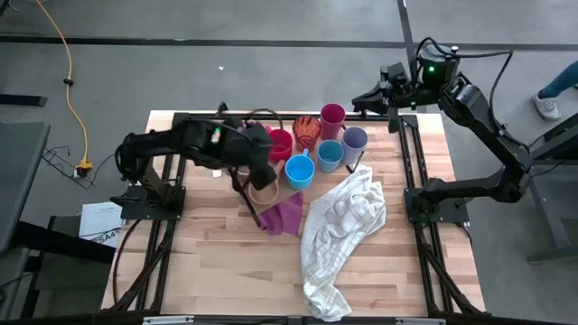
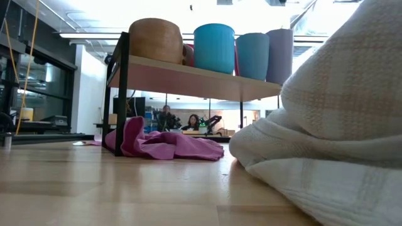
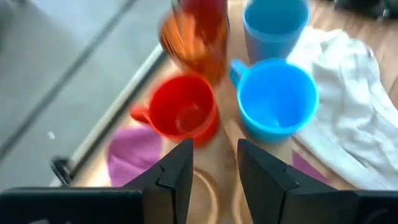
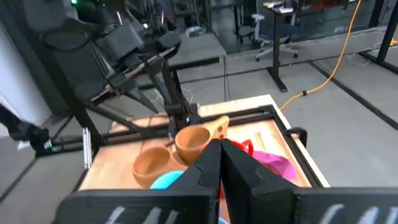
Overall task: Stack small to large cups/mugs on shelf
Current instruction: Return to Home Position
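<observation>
- We are looking at the left gripper [image 3: 214, 165] hanging over the left part of the shelf [image 2: 188, 78]. Its two fingers are standing parted with a clear gap between them, and they are gripping nothing.
- Just to the right of that gripper, the red mug [image 3: 183, 112] and the blue mug [image 3: 277, 96] are standing upright side by side. The red one is sitting farther back and the blue one nearer.
- Beyond those two, a blurred orange glass [image 3: 196, 34] and a blue cup [image 3: 273, 25] are standing close together.
- In the high view we are finding the magenta tumbler [image 1: 332, 116] at the far side of the cluster. The lavender tumbler [image 1: 354, 140] is standing at its right end.
- From table height we are seeing a tan mug [image 2: 154, 39] sitting at the shelf's left end. The two blue pieces and the lavender tumbler are lining up to its right.
- The right gripper [image 4: 219, 149] is hanging just past the table's far edge, apart from the cups. Its fingers are pressing together on nothing.
- The purple cloth [image 2: 163, 144] is lying on the table at the foot of the shelf.
- The white towel [image 1: 343, 226] is lying crumpled to the right of the cloth and nearer.
- Far behind the table, two people [image 2: 166, 116] are sitting in the room.
</observation>
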Robot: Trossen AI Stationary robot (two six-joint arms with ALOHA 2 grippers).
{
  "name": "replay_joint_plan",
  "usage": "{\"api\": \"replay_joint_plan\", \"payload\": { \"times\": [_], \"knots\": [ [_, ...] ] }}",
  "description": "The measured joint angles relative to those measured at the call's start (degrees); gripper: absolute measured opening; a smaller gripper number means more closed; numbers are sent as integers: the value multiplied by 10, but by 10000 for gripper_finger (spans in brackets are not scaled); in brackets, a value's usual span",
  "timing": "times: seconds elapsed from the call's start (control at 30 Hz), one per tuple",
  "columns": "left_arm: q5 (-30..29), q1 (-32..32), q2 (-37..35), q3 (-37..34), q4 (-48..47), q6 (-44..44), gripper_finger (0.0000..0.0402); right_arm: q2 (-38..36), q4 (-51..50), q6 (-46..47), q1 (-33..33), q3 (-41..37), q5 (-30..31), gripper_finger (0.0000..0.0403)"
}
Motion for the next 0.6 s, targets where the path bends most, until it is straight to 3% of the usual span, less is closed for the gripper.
{"api": "replay_joint_plan", "payload": {
  "times": [0.2, 0.4, 0.6],
  "knots": [
    [-50, 0, 0, 88, 1, 132, 111, 0, 68, 69, 0, 0, -1, 0],
    [-46, 0, -63, 71, 24, 238, 111, -4, 194, 162, -2, 0, -17, 0],
    [-45, 0, -137, 70, 21, 290, 111, -19, 283, 237, -25, 0, -66, 0]
  ]
}}
